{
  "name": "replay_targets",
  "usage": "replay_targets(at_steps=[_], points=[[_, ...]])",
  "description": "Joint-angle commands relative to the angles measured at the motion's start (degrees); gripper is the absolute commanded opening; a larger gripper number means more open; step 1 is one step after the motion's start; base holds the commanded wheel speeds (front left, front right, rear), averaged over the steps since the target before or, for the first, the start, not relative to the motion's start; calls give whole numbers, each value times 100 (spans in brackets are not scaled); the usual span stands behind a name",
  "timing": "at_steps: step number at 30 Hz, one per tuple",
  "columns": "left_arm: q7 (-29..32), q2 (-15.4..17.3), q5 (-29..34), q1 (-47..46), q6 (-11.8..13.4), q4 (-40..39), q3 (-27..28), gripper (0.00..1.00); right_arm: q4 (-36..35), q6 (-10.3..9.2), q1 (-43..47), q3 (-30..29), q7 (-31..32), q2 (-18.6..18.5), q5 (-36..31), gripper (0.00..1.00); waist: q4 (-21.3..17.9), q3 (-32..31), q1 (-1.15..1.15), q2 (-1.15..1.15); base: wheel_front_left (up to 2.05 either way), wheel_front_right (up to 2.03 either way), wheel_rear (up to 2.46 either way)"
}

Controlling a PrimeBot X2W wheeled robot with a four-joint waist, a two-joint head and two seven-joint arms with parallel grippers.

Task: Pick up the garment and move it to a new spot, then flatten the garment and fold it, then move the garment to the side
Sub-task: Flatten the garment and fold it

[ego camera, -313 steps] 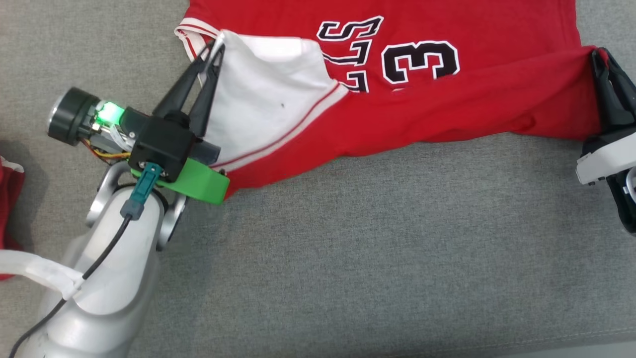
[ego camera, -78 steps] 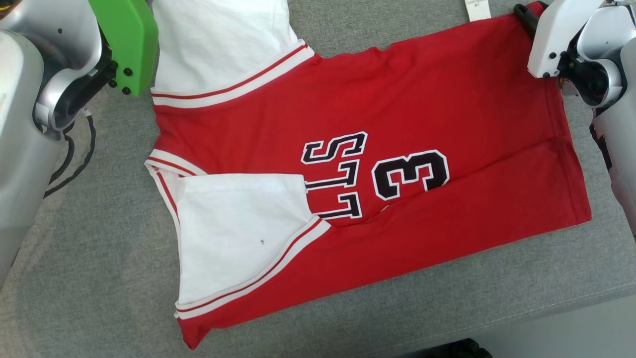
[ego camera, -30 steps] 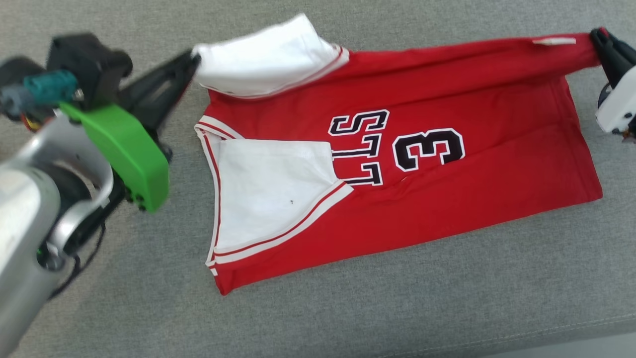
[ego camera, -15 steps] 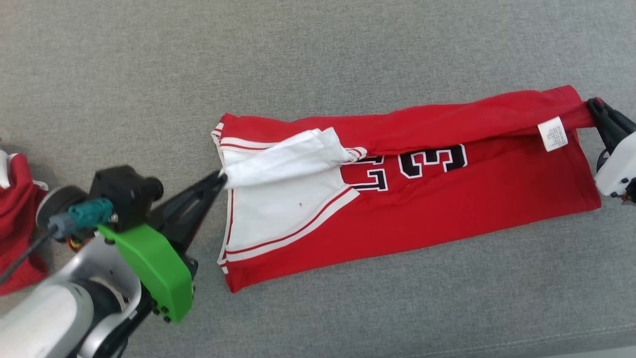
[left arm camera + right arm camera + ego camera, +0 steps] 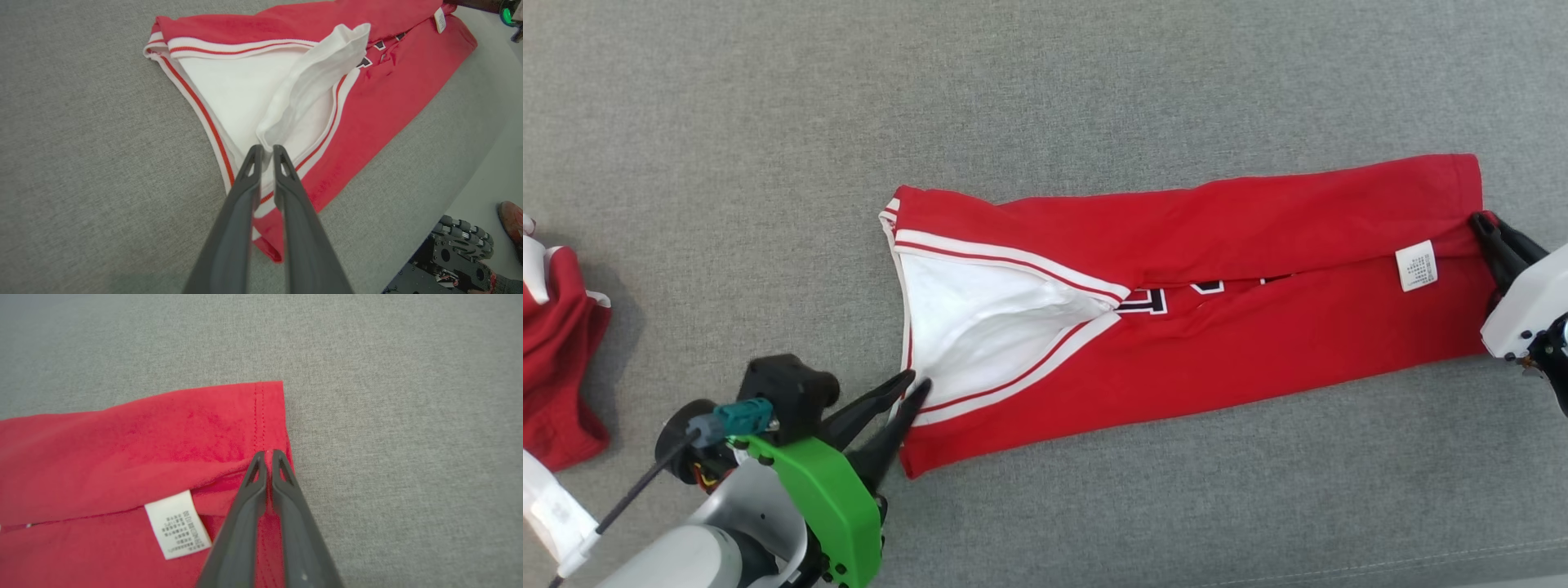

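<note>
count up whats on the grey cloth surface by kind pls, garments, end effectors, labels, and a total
Garments: 2, the red and white fabric jersey folded lengthwise and a crumpled red cloth garment at the left edge
End effectors: 2, the left end effector and the right end effector
Labels: 1, a white rectangular care label on the jersey
Total: 5

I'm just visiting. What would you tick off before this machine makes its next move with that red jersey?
1. Jersey folded lengthwise on the grey surface: ok.
2. White sleeve lying flat: not ok, a fold stands up at the left gripper.
3. Left gripper free of cloth: cannot tell; fingers slightly parted, sleeve at their tips.
4. Right gripper holding the hem: ok, pinched shut on it.
5. Other red garment apart from the jersey: ok.
</note>
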Motion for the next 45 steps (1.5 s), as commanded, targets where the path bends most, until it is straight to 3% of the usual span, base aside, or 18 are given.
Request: replay_targets(at_steps=[1,5,16,20,25,28,35,45], points=[[-86,-55,75,83,69,75,-5,100,58,-11,86,-77,-143,25,-59,100,-17,-36,0,0,0,0,0],[-600,-373,193,291,300,305,51,100,18,-10,252,-138,-597,200,-292,100,-59,-197,0,0,0,0,0],[-2823,-1542,618,952,955,1169,403,100,-535,-10,1182,-238,-2140,690,-833,100,-28,-695,0,0,0,0,0],[-3058,-1939,1002,1051,1112,1527,590,100,-357,-11,1322,-299,-2322,917,-906,100,104,-852,0,0,0,0,0],[-3086,-2404,2056,1263,1306,1494,1054,100,165,-10,1286,-684,-2339,1080,-808,100,422,-1038,0,0,0,0,0],[-3084,-2668,2513,1457,1285,1478,1221,100,535,-8,1137,-983,-2223,1090,-807,100,611,-1131,0,0,0,0,0],[-3086,-3160,3260,1792,965,1569,1349,100,1463,-9,757,-1436,-1578,936,-1023,100,935,-1254,0,0,0,0,0],[-3087,-3434,3822,1927,638,1655,1629,100,2312,-9,393,-1556,-956,896,-1205,100,1109,-1207,0,0,0,0,0]])
